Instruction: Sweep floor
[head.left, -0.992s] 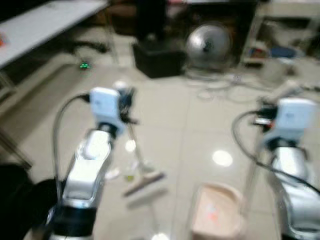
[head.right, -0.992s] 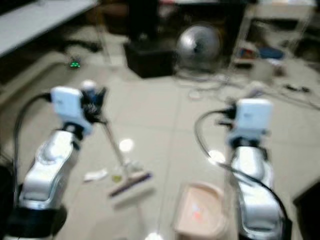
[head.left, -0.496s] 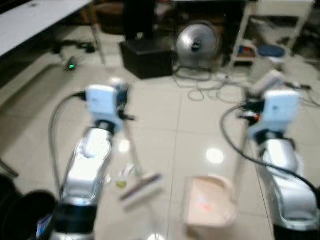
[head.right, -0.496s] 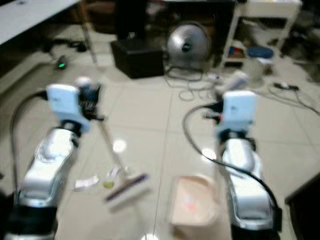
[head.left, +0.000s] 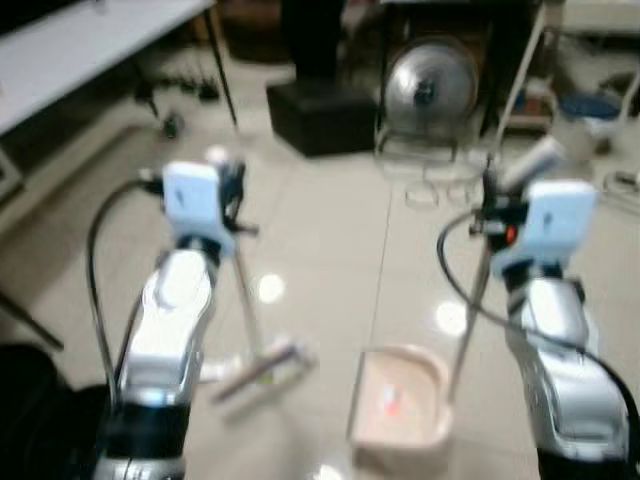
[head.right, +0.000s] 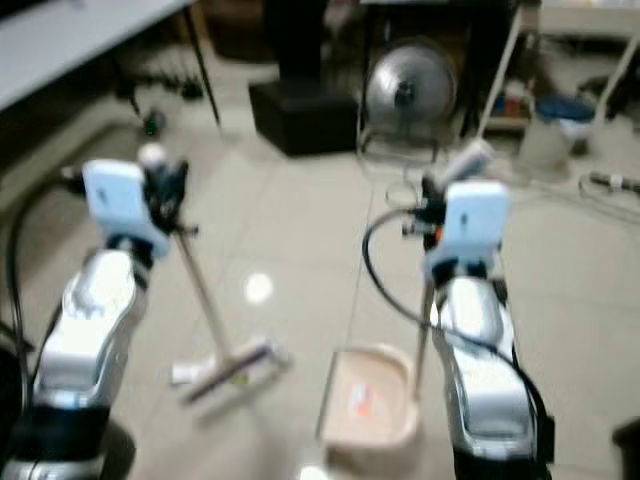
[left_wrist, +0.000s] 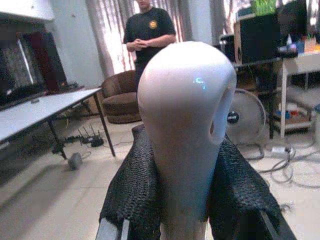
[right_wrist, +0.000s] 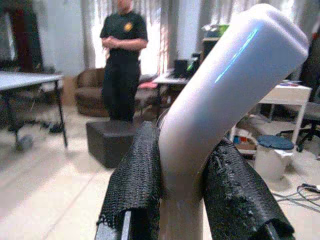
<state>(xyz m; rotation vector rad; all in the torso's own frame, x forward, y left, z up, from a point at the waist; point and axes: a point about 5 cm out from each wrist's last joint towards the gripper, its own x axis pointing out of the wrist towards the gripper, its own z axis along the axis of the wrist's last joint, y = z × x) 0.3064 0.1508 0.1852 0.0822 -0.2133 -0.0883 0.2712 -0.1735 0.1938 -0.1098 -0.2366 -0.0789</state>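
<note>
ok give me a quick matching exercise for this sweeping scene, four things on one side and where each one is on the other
Things:
1. broom
2. dustpan
3. fan
4. white table

Places:
A. far back, in the middle, by the cables
B. handle clamped in the left gripper
C. handle clamped in the right gripper
D. along the robot's left

Pairs: 1-B, 2-C, 3-A, 4-D

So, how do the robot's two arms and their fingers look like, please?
Both arms are smooth, rounded silver shells. Each ends in a pale blue-white box at the wrist: left arm, right arm. A black cable loops from each box back along its arm. The right box has a small red-orange spot on its side. The fingers are black with a rough, mesh-like covering.
</note>
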